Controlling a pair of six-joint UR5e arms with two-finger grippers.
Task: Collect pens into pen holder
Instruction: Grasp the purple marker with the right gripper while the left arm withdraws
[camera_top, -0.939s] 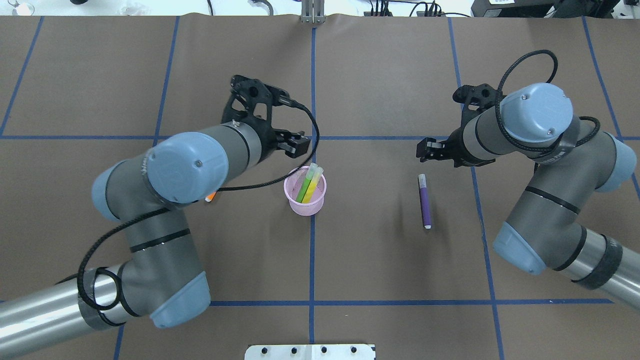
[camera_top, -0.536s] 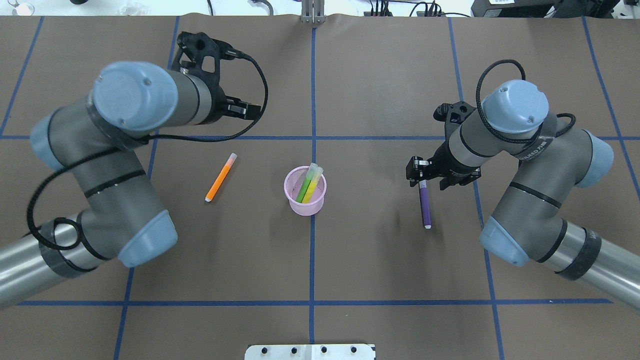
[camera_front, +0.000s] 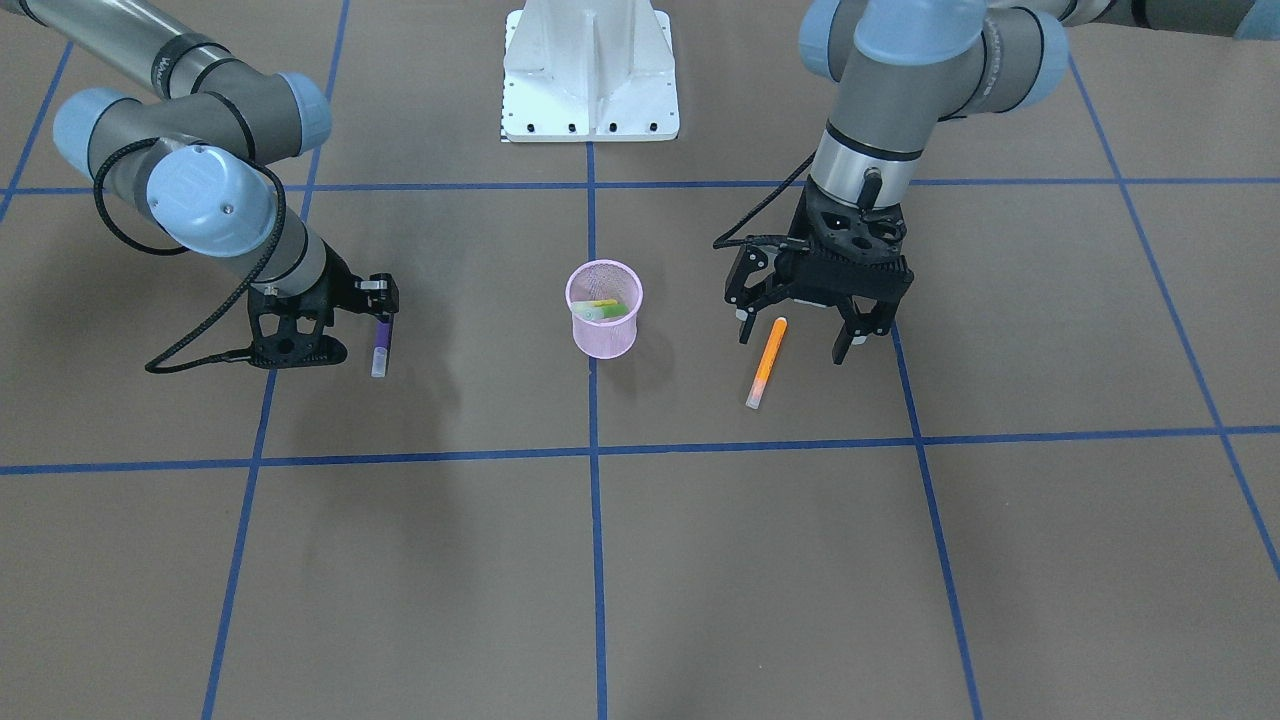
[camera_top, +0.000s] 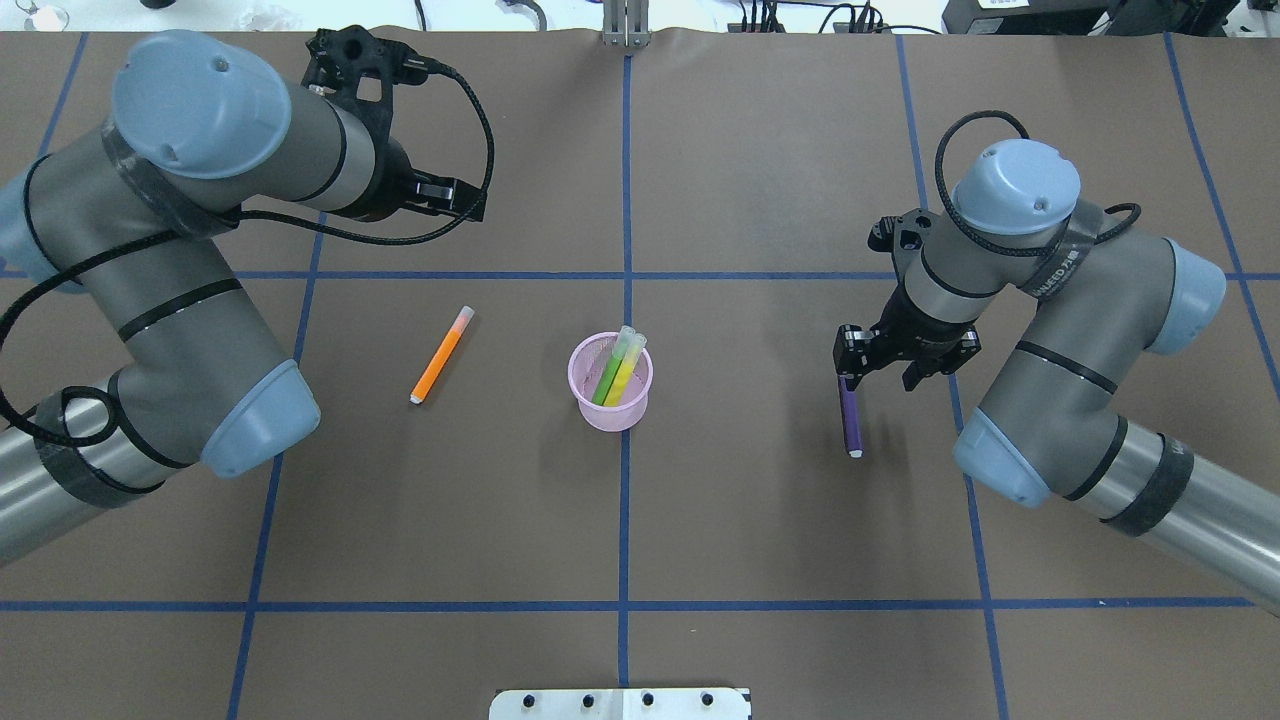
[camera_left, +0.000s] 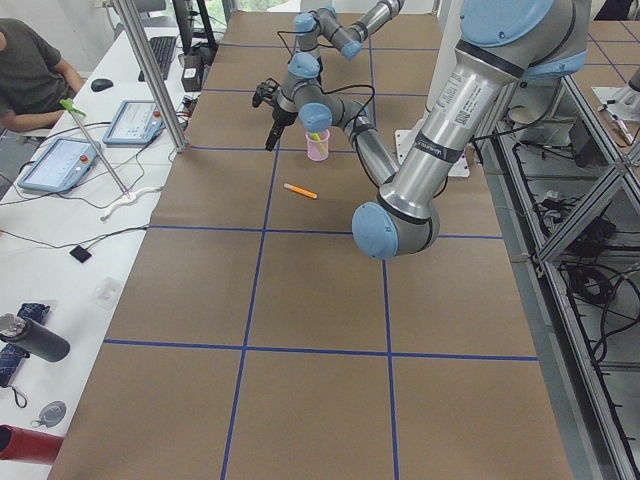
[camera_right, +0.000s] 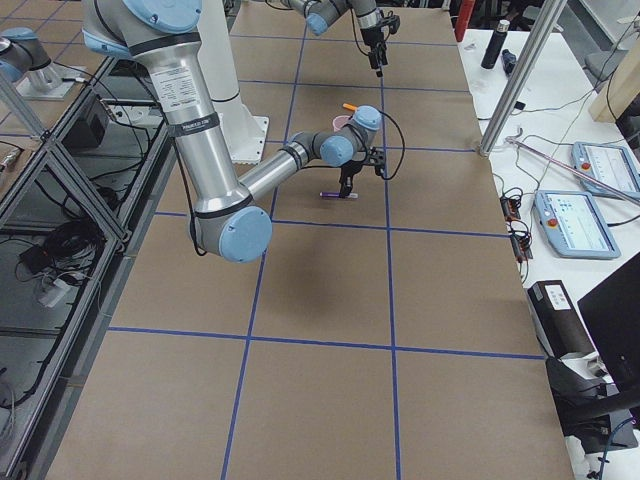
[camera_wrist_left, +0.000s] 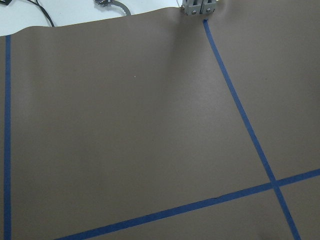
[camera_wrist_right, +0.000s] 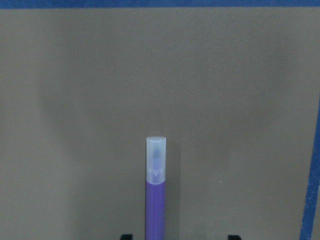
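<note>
The pink mesh pen holder (camera_top: 615, 415) stands at the table's middle, also in the front view (camera_front: 603, 340). A green pen (camera_top: 605, 380) and a yellow pen (camera_top: 626, 372) stand in it. The orange pen (camera_top: 440, 353) lies on the table to its left (camera_front: 766, 362). My left gripper (camera_top: 460, 200) is open and empty, raised beyond the orange pen (camera_front: 797, 338). The purple pen (camera_top: 851, 425) lies to the cup's right. My right gripper (camera_top: 848, 380) is open and low, its fingers either side of the pen's body (camera_wrist_right: 155, 210), cap end ahead.
The robot's white base plate (camera_front: 590, 70) sits at the near edge behind the cup. Blue tape lines cross the brown table cover. An operator (camera_left: 30, 70) sits at a side desk with tablets beyond the table's far edge.
My left arm swung away from the cup to the far left, uncovering the orange pen. My right gripper moved in and down over the purple pen, which has not moved.
</note>
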